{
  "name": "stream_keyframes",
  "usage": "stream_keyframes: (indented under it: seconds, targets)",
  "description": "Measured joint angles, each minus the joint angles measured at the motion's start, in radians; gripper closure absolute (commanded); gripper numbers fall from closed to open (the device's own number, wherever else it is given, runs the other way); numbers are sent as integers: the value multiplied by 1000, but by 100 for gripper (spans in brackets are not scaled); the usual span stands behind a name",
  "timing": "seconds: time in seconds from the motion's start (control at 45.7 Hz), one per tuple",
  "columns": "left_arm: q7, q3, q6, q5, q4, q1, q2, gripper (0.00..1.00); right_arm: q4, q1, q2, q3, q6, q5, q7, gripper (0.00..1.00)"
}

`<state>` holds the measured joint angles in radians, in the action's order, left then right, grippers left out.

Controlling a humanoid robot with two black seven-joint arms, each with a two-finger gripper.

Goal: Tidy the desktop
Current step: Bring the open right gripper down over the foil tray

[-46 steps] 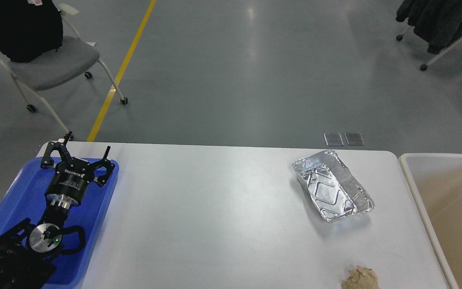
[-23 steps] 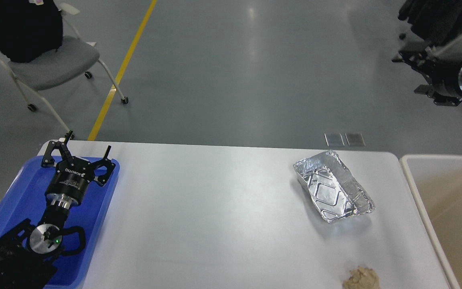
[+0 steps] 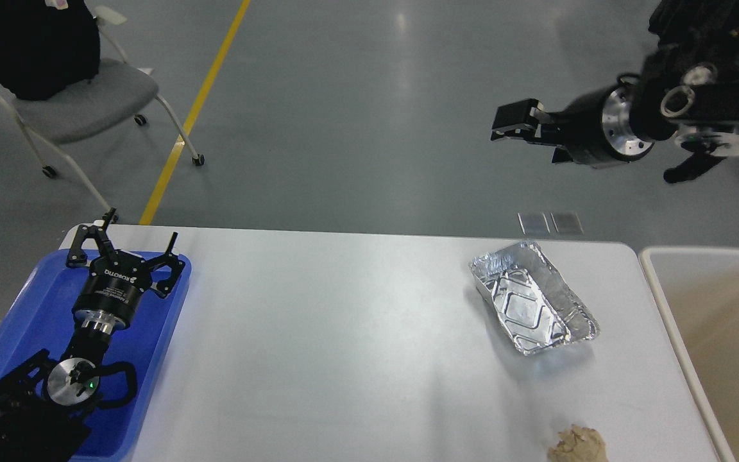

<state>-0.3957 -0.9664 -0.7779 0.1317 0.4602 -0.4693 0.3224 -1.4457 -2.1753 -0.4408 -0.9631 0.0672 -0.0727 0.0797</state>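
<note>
The white desktop (image 3: pixel 344 333) fills the lower view. An empty foil tray (image 3: pixel 533 298) lies on its right part. A crumpled brown paper ball (image 3: pixel 576 444) sits at the front edge, right of centre. My left gripper (image 3: pixel 140 230) is open and empty over the far end of the blue tray (image 3: pixel 29 308). My right gripper (image 3: pixel 512 124) is held high beyond the desktop's far edge, above and behind the foil tray. It is seen side-on, but its fingers can be told apart.
A beige bin (image 3: pixel 716 321) stands against the desktop's right edge. A grey chair (image 3: pixel 81 96) with a black bag stands on the floor at the far left. A yellow floor line (image 3: pixel 196 109) runs behind the table.
My right arm has come into view from the upper right and swung left, high above the floor behind the table. The left arm and the things on the desktop have not moved.
</note>
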Motion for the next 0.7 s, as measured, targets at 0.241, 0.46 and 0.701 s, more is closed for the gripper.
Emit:
stream_keyframes:
  seconds: [0.241, 0.46, 0.701]
  targets:
    - [0, 0, 0, 0, 0, 0, 0, 1, -65, -44, 172, -23, 5, 20, -1, 0]
    - [1, 0, 0, 0, 0, 0, 0, 1, -95, -42, 253, -26, 69, 36, -1, 0]
    - [1, -2, 0, 0, 0, 3, 2, 1, -106, -13, 279, -81, 129, 38, 0, 0]
